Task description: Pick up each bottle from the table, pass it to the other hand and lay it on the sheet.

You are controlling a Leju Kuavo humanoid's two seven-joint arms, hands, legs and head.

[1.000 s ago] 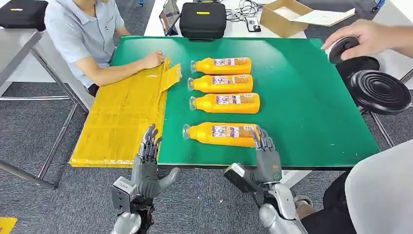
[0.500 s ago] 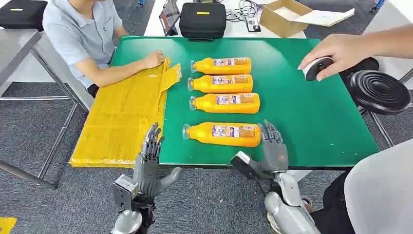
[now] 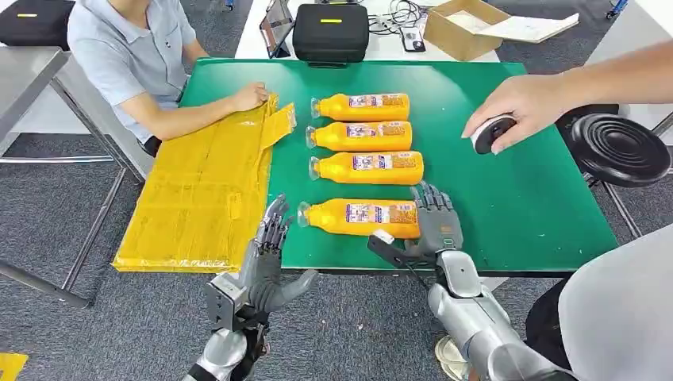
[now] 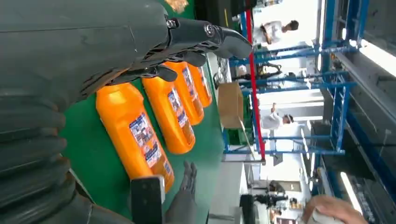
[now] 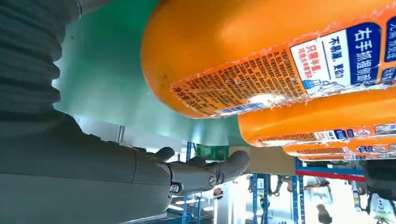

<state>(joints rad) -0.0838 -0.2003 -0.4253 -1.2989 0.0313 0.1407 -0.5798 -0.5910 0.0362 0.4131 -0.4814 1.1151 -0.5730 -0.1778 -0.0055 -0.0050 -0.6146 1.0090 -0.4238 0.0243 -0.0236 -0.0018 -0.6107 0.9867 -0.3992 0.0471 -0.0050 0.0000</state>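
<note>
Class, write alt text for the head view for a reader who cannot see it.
Four orange bottles lie in a column on a green table; the right hand reaches the nearest bottle. The left hand is open beside a yellow sheet.

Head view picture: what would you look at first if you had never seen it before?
Probably the four bright orange bottles lying in a column on the green table. The nearest bottle lies at the front, and the robot's right hand is at its base end, fingers spread, not gripping it. Next you would spot the yellow sheet draped over the table's left edge, with the left hand open beside it.
</note>
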